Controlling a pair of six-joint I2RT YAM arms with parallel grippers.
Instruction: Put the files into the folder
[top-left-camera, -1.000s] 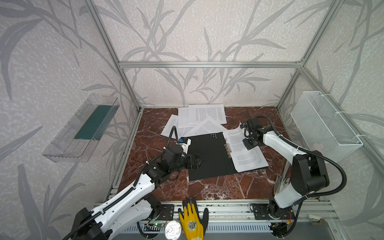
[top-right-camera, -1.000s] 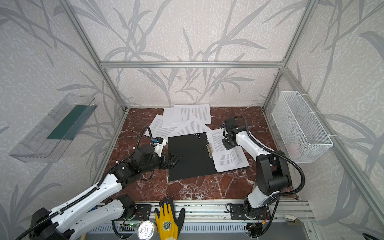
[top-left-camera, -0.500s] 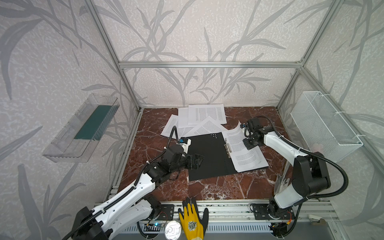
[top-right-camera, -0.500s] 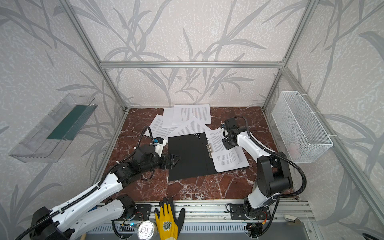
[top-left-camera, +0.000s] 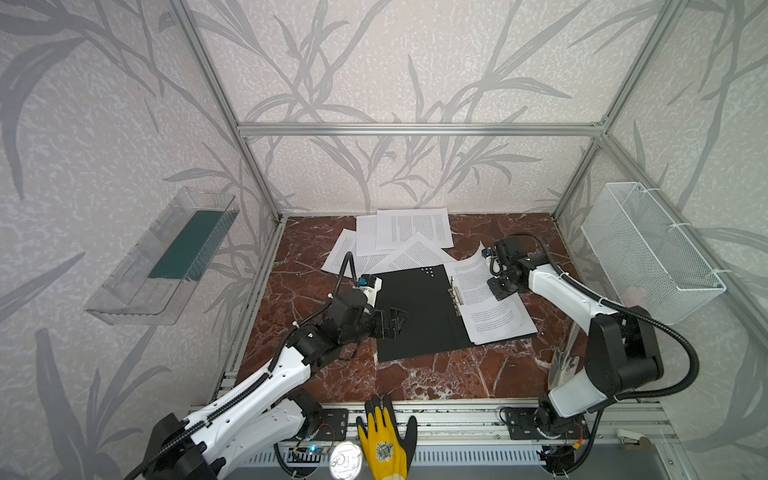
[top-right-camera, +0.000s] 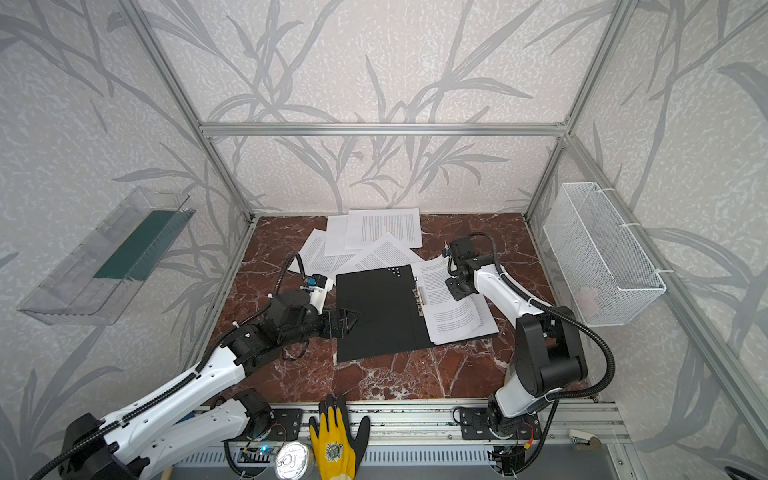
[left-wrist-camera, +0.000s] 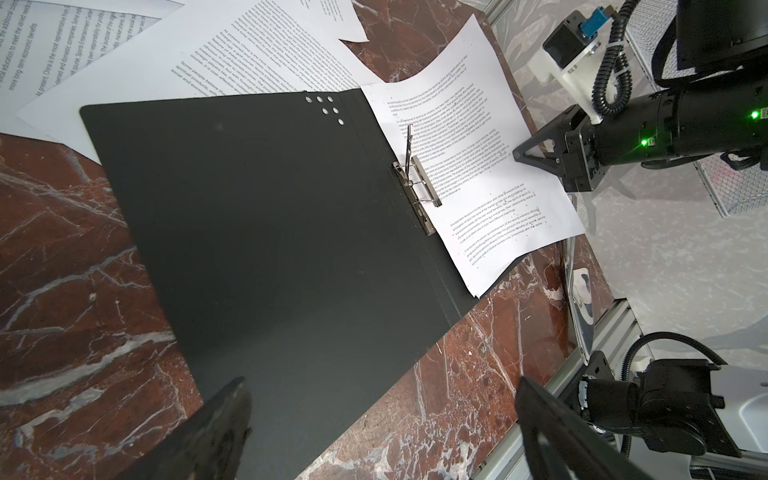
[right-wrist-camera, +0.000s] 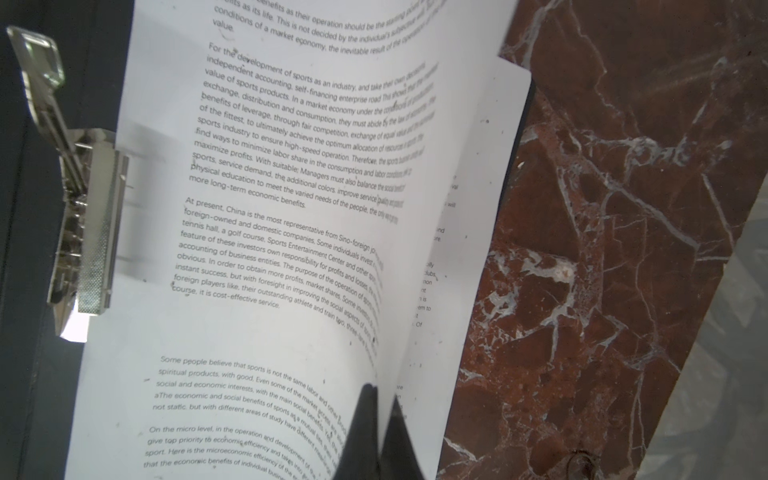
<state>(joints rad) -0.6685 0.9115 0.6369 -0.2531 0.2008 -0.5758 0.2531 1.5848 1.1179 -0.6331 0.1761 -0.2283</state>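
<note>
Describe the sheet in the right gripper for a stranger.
Find the open black folder mid-table. Beside its metal clip lies the top sheet. Unlike the flat loose sheets behind, its outer edge curls up, pinched by the right gripper.

The folder (top-left-camera: 424, 299) is black, files (top-left-camera: 413, 228) white with black print, table (top-left-camera: 415, 378) red-brown veined white, panel (top-left-camera: 191, 245) seemingly dark green.

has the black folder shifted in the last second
No. The folder lies where it did, its near corner by the same white vein of the marble table.
</note>
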